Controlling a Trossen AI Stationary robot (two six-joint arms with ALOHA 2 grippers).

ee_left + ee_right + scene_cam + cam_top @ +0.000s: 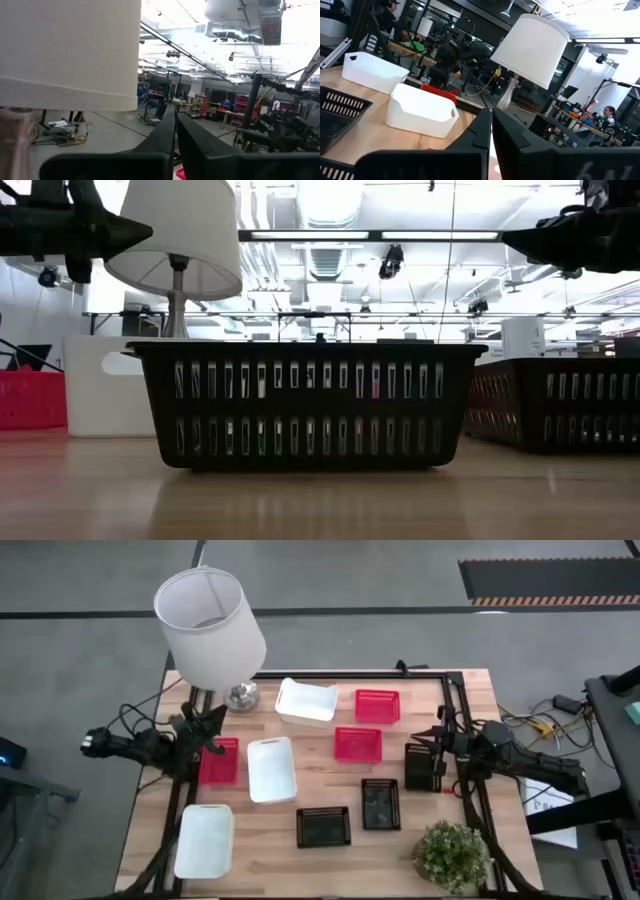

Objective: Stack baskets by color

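No stacking has begun: all nine baskets lie singly on the tabletop (270, 840), so the step in hand looks like the very start, with both arms waiting at the sides. The left gripper (214, 726) hangs over the left edge beside the lamp (212, 625), its fingers clenched on nothing; the right gripper (432, 737) hangs over the right edge, likewise clenched and empty. The next move calls for one gripper to open, come down on a basket rim and carry that basket over another of its own color; a sensible first choice, by my judgement, is the red basket (219, 761) just under the left gripper or the black basket (423, 767) just by the right one. The white baskets are solid and glossy: one at the front-left corner (205, 840), one mid-left (271, 769), one toward the back (306, 702). Two more red mesh baskets (377, 706) (358, 744) lie toward the back right, well apart from the first. Two more black mesh baskets (381, 804) (323, 827) lie near the front, close to a potted plant (452, 856).
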